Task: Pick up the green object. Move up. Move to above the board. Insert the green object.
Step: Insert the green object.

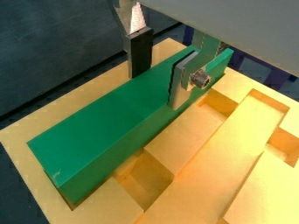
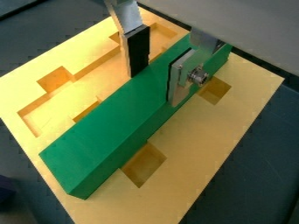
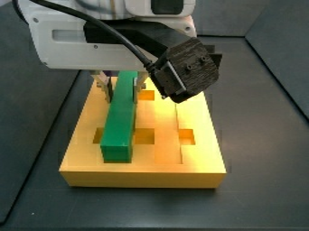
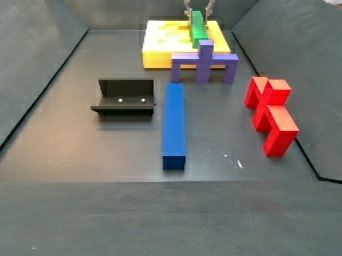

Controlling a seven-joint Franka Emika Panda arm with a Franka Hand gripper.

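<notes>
My gripper (image 1: 162,70) is shut on the green object (image 1: 111,131), a long green bar, with one finger on each long side near its far end. The bar lies level and lengthwise just over the yellow-orange board (image 1: 233,166), along a row of square holes. I cannot tell whether it touches the board. Both wrist views show this, and the bar (image 2: 111,136) crosses the board (image 2: 222,131) in the same way. In a side view the bar (image 3: 121,122) sits left of the board's (image 3: 182,162) middle, under the gripper (image 3: 123,86). The other side view shows bar (image 4: 199,30), board (image 4: 163,48) and gripper (image 4: 198,10) far back.
A purple arch-shaped block (image 4: 205,66) stands in front of the board. A long blue bar (image 4: 175,125) lies mid-floor. One red stepped block lies at the right. The black fixture (image 4: 123,97) stands at the left. Dark walls surround the floor.
</notes>
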